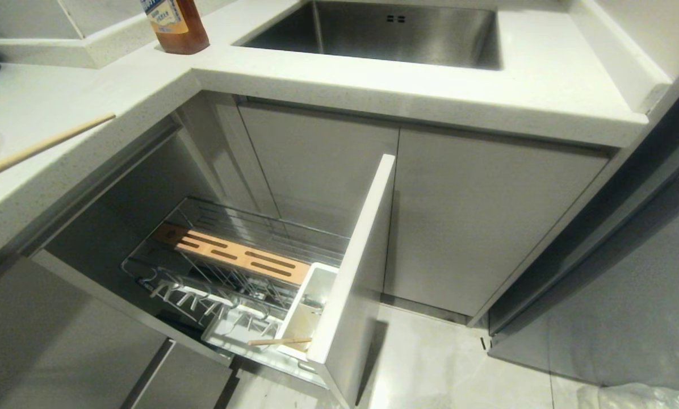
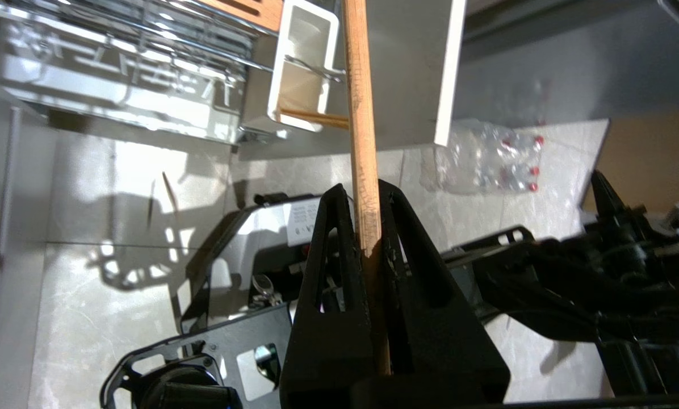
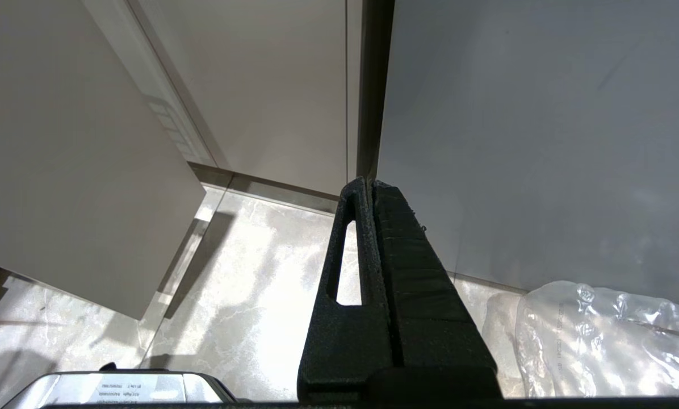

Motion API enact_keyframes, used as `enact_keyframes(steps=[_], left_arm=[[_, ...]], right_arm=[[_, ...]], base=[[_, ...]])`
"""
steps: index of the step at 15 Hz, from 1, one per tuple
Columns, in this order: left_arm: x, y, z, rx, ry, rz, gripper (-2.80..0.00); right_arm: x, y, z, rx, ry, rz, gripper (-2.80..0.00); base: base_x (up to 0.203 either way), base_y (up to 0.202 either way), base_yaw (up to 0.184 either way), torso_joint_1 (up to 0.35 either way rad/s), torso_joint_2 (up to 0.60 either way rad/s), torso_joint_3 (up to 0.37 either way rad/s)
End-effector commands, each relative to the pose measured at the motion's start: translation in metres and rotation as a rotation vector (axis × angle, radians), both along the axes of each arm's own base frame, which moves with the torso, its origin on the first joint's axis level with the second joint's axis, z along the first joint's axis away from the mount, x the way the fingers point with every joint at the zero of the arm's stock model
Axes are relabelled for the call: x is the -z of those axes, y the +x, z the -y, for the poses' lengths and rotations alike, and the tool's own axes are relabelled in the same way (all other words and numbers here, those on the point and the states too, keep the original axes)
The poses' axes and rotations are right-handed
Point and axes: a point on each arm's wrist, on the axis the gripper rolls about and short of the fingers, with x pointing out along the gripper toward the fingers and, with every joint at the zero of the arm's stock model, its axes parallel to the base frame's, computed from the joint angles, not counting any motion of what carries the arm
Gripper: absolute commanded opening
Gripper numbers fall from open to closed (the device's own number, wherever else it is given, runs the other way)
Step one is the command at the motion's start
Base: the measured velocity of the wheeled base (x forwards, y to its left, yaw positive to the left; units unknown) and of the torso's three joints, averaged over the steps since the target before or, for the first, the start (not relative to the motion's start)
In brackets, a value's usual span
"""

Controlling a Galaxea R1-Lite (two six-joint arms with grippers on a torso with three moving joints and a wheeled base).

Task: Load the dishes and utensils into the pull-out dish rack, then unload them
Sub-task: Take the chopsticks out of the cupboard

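The left gripper [image 2: 368, 227] has its jaws clamped on one wooden chopstick [image 2: 362, 130], which runs straight out from between them. In the left wrist view the long axis of this stick points toward the white utensil caddy [image 2: 301, 62] at the front corner of the pull-out dish rack [image 2: 118, 45], so the caddy lies ahead of the jaws and a little to one side of the stick's line. The head view shows what seems to be the same stick as a pale rod [image 1: 44, 145] slanting in over the tabletop [image 1: 61, 96] from the left edge, well above the open rack; I cannot be fully sure it is the held one, because the gripper itself is outside that view.

A second chopstick [image 1: 280, 341] already lies in the caddy, leaning across its near end. The coming move, as I judge it, is to tip the held stick tip-down and lower it into the same compartment.

The pale grey front panel [image 1: 356, 261] stands just beside the caddy, and the tabletop edge overhangs the rack; both could catch the long stick. The slotted wooden strip [image 1: 237, 258] lies behind the caddy. No plate, bowl or fork shows in the rack.

The right gripper [image 3: 373, 187] is parked low beside the cabinet doors [image 3: 260, 85], jaws together and empty. The left arm is clearly the nearer one.
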Motion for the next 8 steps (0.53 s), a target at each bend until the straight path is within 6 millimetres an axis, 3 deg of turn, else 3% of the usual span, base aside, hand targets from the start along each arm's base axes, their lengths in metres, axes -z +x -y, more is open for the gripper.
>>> enact_keyframes(steps=[1, 5, 8], left_arm=[[0.0, -0.005, -0.003, -0.026, 0.0, 0.012, -2.8], [-0.006, -0.011, -0.007, -0.174, 0.002, 0.127, -2.8], [-0.012, -0.007, -0.008, -0.383, 0.024, 0.204, -2.8]], right_arm=[[0.0, 0.0, 0.0, 0.0, 0.0, 0.0, -2.8], [0.0, 0.0, 0.0, 0.0, 0.0, 0.0, -2.8], [0.0, 0.0, 0.0, 0.0, 0.0, 0.0, -2.8]], base=[[0.0, 0.0, 0.0, 0.0, 0.0, 0.0], [0.0, 0.0, 0.0, 0.0, 0.0, 0.0], [0.0, 0.0, 0.0, 0.0, 0.0, 0.0]])
